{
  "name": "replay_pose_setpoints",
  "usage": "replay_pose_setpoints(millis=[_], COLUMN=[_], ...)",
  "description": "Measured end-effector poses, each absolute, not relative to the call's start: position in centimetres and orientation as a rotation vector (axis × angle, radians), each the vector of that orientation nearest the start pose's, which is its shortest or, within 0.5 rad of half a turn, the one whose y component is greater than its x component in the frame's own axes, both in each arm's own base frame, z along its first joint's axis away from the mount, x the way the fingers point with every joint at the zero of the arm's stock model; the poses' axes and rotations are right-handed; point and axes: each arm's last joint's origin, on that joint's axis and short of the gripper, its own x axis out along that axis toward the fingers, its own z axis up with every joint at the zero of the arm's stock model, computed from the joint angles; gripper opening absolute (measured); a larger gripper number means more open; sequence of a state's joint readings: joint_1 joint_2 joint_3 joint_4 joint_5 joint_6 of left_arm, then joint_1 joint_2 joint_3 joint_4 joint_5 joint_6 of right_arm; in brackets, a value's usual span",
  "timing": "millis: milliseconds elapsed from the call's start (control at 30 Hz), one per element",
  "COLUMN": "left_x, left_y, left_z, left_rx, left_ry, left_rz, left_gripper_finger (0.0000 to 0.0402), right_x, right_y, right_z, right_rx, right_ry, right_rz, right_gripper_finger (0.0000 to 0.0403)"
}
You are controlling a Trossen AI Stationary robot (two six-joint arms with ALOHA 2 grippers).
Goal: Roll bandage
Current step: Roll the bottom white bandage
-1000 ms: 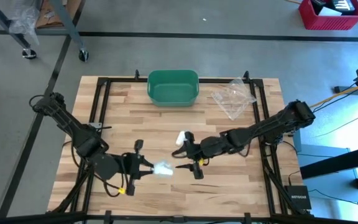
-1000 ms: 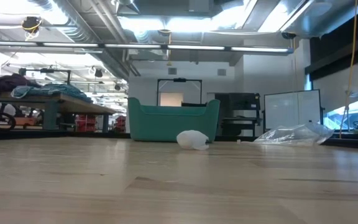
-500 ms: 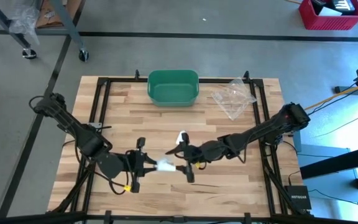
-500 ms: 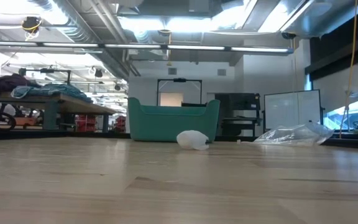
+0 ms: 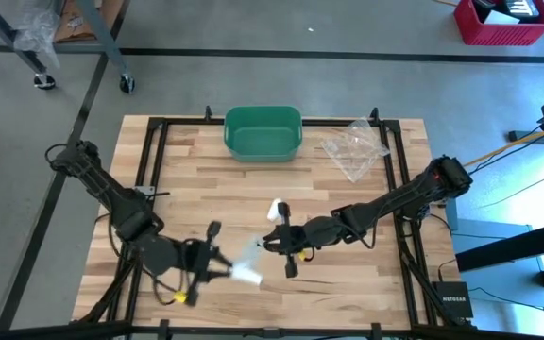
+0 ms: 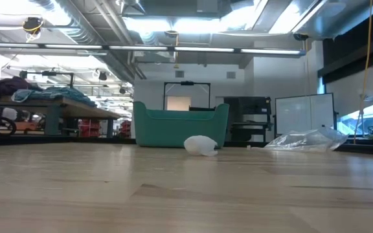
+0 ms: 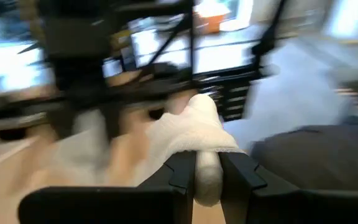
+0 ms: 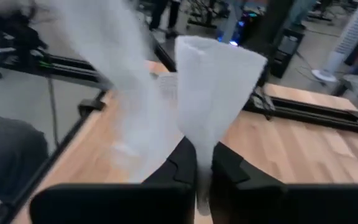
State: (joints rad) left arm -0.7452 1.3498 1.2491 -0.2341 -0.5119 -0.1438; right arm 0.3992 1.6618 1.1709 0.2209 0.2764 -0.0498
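Observation:
My left gripper (image 5: 227, 271) is shut on a white bandage roll (image 5: 246, 274) above the near middle of the table. From the roll a loose strip (image 5: 255, 253) runs up to my right gripper (image 5: 266, 244), which is shut on it. In the right wrist view the strip (image 8: 216, 74) fans out wide beyond the fingers. A second white bandage lump (image 5: 275, 209) lies on the table just beyond the right gripper, and the low view shows the same lump (image 6: 201, 145). Neither gripper shows in the low view. My left gripper pinches the bandage roll (image 7: 207, 177) between its two fingers, coming nearly level from the table's left. The roll is lifted clear of the table, and loose bandage (image 7: 194, 127) bulges out beyond the fingertips. My right gripper pinches the narrow gathered part of the loose strip (image 8: 202, 160) between its two fingers, coming nearly level from the table's right. The strip is clear of the table and widens beyond the fingers toward the roll.
A green bin (image 5: 263, 132) stands at the far middle of the table, and a crumpled clear plastic bag (image 5: 354, 146) lies to its right. Black frame rails (image 5: 149, 161) run along the table's left and right sides.
My right gripper has moved a little toward the roll and shut on the bandage's loose strip. My left gripper has turned, carrying the roll a little toward the table's near edge, so the strip now stretches between the two grippers.

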Motion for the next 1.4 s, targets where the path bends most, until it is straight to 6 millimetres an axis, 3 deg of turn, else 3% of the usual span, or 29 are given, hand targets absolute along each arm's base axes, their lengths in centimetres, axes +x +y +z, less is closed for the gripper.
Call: replay_pose_setpoints(millis=[167,333,433,600,767,933,1133,1233,1400], left_x=[21.1,20.2,20.3,20.4,20.9,21.5,22.2,22.2,22.2], left_y=[-21.3,-21.0,-20.2,-18.9,-17.9,-17.2,-16.5,-16.5,-16.5], left_z=[38.4,42.6,44.2,46.6,47.0,46.7,46.3,46.4,46.4], left_rx=[0.169,0.265,0.263,0.216,0.201,0.194,0.205,0.202,0.196], left_ry=[0.122,-0.162,-0.197,-0.203,-0.137,-0.103,-0.081,-0.081,-0.081], left_rz=[-0.436,-0.364,-0.281,-0.195,-0.158,-0.127,-0.095,-0.092,-0.097], left_gripper_finger=[0.0040,0.0040,0.0040,0.0040,0.0040,0.0040,0.0040,0.0040,0.0040], right_x=[35.0,35.9,36.1,35.2,33.1,32.0,33.0,32.9,30.1], right_y=[13.4,12.4,11.6,10.0,9.5,10.0,10.2,10.2,9.3], right_z=[27.8,25.2,23.5,22.5,26.2,29.3,29.9,29.7,31.8], right_rx=[-0.164,-0.061,-0.017,-0.015,0.005,0.025,0.032,0.026,0.022], right_ry=[0.306,0.406,0.520,0.689,0.752,0.610,0.485,0.508,0.550], right_rz=[0.081,0.044,-0.004,-0.054,0.017,0.087,0.102,0.104,0.096], right_gripper_finger=[0.0015,0.0013,0.0048,0.0137,0.0205,0.0234,0.0238,0.0237,0.0237])
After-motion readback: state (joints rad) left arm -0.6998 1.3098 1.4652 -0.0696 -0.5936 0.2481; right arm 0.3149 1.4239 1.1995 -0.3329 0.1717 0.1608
